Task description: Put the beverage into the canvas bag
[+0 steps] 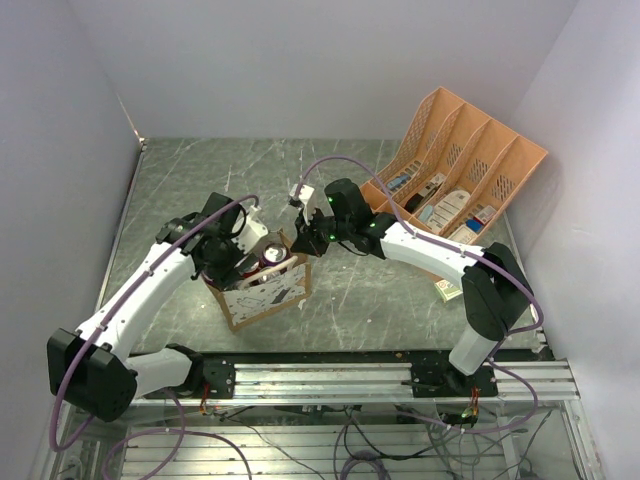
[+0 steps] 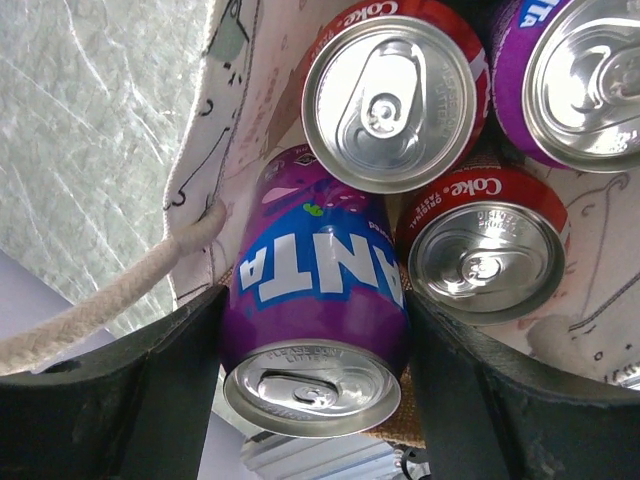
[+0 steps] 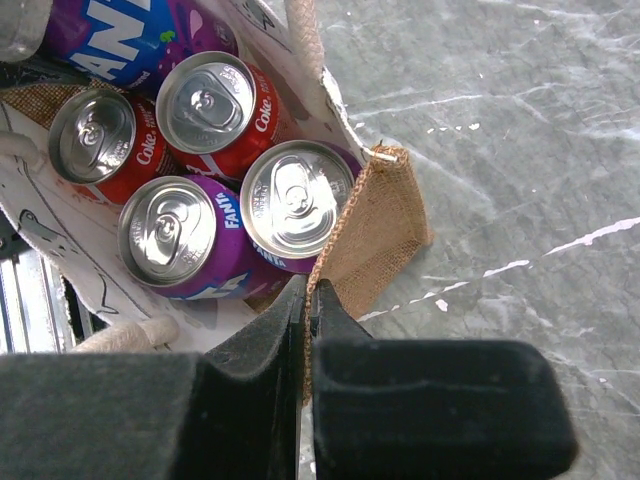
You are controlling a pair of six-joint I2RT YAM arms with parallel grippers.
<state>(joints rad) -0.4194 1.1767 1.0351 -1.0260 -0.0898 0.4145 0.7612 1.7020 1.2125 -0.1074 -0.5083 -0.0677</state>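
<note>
Left wrist view tells most of it tbh: left gripper (image 2: 320,385) is letting go of the purple Fanta can (image 2: 318,290), one finger on each side of the body. The can sits right at the mouth of the canvas bag (image 2: 235,120), lid end toward the cam and base end poking down inside. So its long axis runs roughly along the gripper's reach. It leans vs the upright cans (image 2: 390,100) inside the bag, whose lids face the cam square on. Rope handle (image 2: 120,290) is just off to one side.

Right gripper (image 3: 308,310) is pinched together on the bag's brown burlap wall near a corner of the rim, prob holding the bag steady.

The bit that matters imo: the free slot looks to be straight ahead of the can's base, btw the patterned wall and the two Cokes, on the left arm's side. So the left arm is the one to finish. It prob needs to straighten the can and go down along that axis. Can't see the bag floor under it, so no idea how much drop is left.
</note>
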